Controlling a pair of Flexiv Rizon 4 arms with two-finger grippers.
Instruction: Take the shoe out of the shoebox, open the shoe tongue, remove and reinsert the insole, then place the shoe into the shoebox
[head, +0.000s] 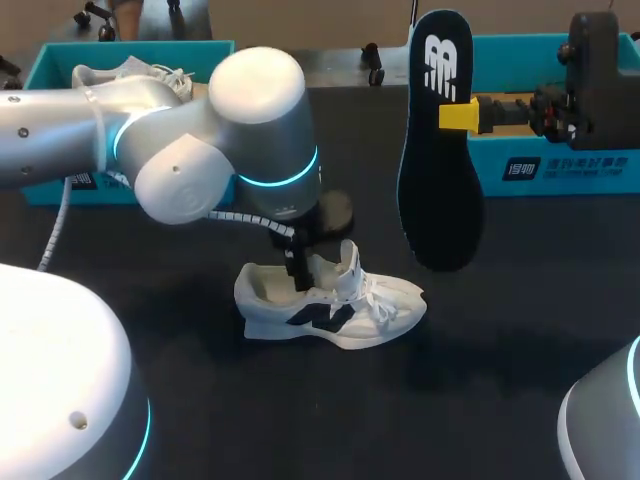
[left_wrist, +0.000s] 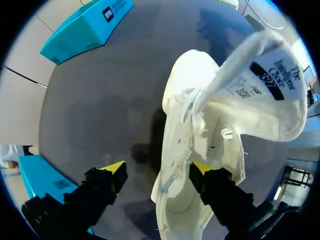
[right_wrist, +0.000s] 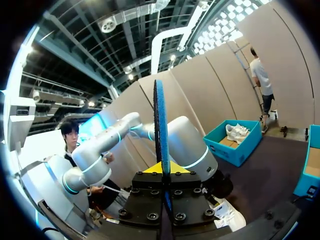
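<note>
1. the shoe stands upright on the black table in the middle of the head view, out of its box, with its toe toward the right of the frame.
2. the left gripper comes down over the shoe's collar. in the left wrist view its fingers are spread wide, with one side wall of the shoe between them but not pinched. i judge it is there to steady the shoe and keep the mouth open.
3. the tongue is lifted up and forward, which leaves the opening bare for the insole to go back in.
4. the insole hangs on end at the upper right of the head view, well apart from the shoe. the right gripper pinches it at mid-length, tips pressed on both faces. that grip leaves the lower end free, probably so it can be fed in.
5. a teal shoebox waits behind the insole at the upper right. another box at the upper left holds a second shoe.
</note>
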